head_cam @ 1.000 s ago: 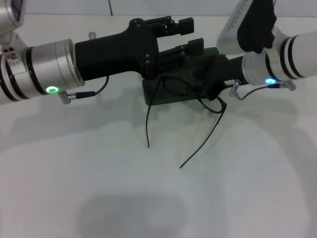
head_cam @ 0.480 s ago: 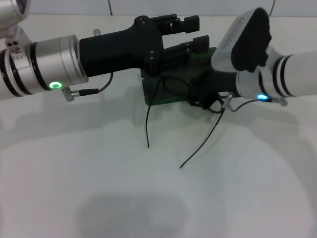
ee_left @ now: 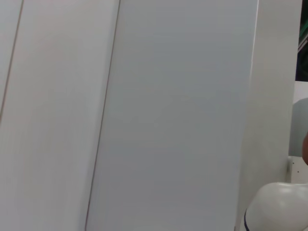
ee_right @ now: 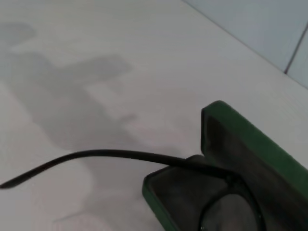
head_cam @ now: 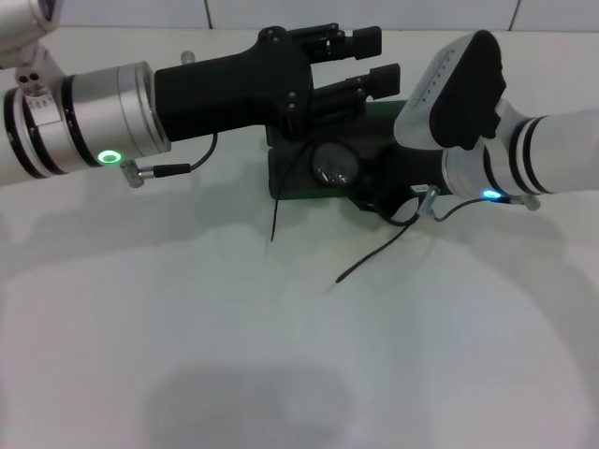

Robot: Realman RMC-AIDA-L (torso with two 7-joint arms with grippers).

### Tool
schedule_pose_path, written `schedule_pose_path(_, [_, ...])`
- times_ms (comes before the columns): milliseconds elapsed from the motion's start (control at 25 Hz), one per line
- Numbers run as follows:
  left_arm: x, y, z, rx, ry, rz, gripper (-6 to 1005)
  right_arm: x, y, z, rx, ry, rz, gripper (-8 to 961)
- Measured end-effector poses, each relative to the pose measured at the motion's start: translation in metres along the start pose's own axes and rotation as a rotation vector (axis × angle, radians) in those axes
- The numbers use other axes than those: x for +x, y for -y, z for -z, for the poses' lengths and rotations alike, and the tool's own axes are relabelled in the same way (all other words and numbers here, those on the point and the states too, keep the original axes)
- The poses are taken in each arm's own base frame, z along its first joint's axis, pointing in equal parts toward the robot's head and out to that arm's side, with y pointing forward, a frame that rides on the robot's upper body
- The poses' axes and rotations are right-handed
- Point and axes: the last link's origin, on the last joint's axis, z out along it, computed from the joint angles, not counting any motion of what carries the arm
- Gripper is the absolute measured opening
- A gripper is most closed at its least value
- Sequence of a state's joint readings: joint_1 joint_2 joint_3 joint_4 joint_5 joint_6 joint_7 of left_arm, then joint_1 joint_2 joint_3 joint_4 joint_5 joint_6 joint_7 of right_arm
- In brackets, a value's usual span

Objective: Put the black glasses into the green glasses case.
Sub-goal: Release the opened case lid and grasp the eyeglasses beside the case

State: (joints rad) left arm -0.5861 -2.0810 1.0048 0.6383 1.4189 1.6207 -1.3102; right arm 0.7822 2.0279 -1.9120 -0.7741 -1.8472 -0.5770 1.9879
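I see my right claw [head_cam: 374, 192] part open on the black glasses [head_cam: 337, 168] over the open green glasses case [head_cam: 290, 182]; left claw [head_cam: 370, 61] fingers apart, holding nothing.

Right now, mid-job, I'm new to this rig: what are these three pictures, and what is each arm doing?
The head view looks down on a white table. The left gripper hovers open over the open green case. The right gripper is low at the case, on the black glasses; its fingers are hidden. The frame sits in the case, both temples trailing out over the table. The left wrist view shows only a pale wall. The right wrist view shows the case corner and one temple.
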Motion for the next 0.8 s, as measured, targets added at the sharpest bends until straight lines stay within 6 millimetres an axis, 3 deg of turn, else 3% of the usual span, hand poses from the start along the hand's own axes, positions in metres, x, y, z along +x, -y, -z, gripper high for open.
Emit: schedule_pose_path(800, [0.000, 0.002, 0.007, 0.020, 0.006, 0.000, 513, -0.009, -0.002, 0.010, -0.006, 0.058, -0.009, 399])
